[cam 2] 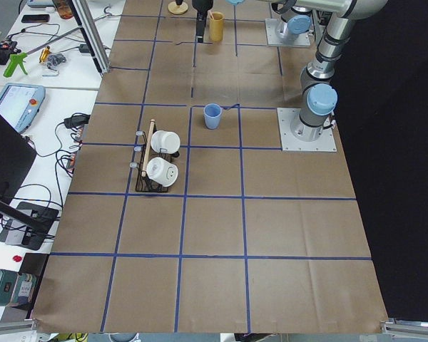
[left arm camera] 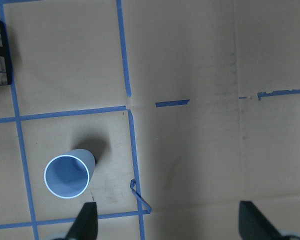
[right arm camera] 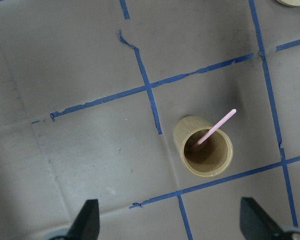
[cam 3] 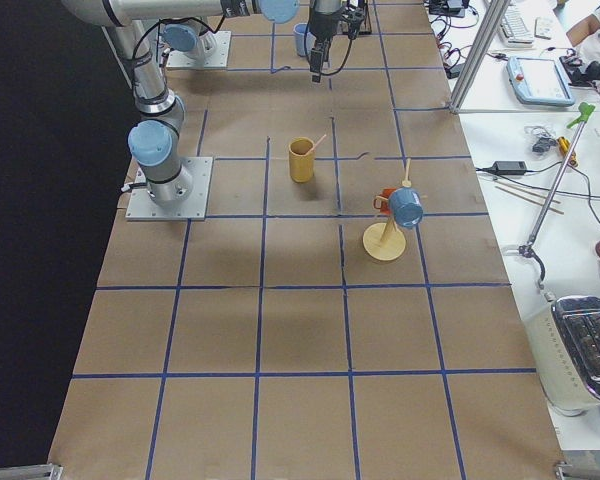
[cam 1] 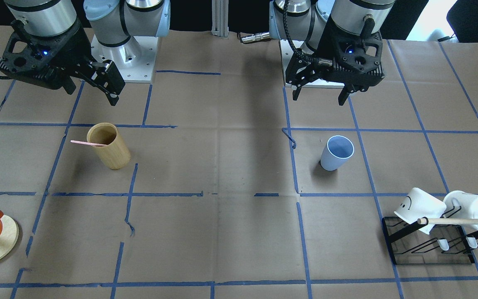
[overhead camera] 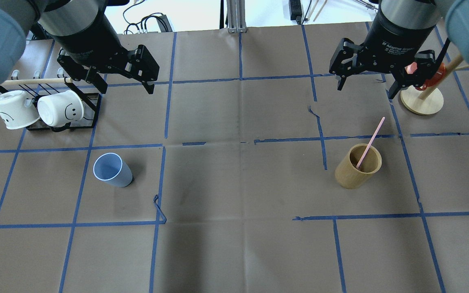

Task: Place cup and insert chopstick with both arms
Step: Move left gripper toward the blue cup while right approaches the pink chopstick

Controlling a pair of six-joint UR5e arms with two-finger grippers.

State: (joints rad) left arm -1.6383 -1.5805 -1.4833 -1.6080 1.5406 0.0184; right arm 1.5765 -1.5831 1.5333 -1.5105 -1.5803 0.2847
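The light-blue cup (cam 1: 337, 153) stands upright on the table; it also shows in the overhead view (overhead camera: 112, 170) and the left wrist view (left arm camera: 68, 173). The pink chopstick (overhead camera: 371, 140) leans inside the tan wooden cup (overhead camera: 358, 166) and sticks out over its rim, as the right wrist view (right arm camera: 216, 127) shows too. My left gripper (overhead camera: 124, 85) is open and empty, raised above the table behind the blue cup. My right gripper (overhead camera: 364, 90) is open and empty, raised behind the wooden cup (right arm camera: 204, 152).
A black rack (overhead camera: 92, 108) with two white mugs (overhead camera: 59, 108) and a wooden dowel (overhead camera: 35, 81) stands at the far left. A round wooden stand (overhead camera: 421, 103) with an orange piece stands at the far right, close to my right gripper.
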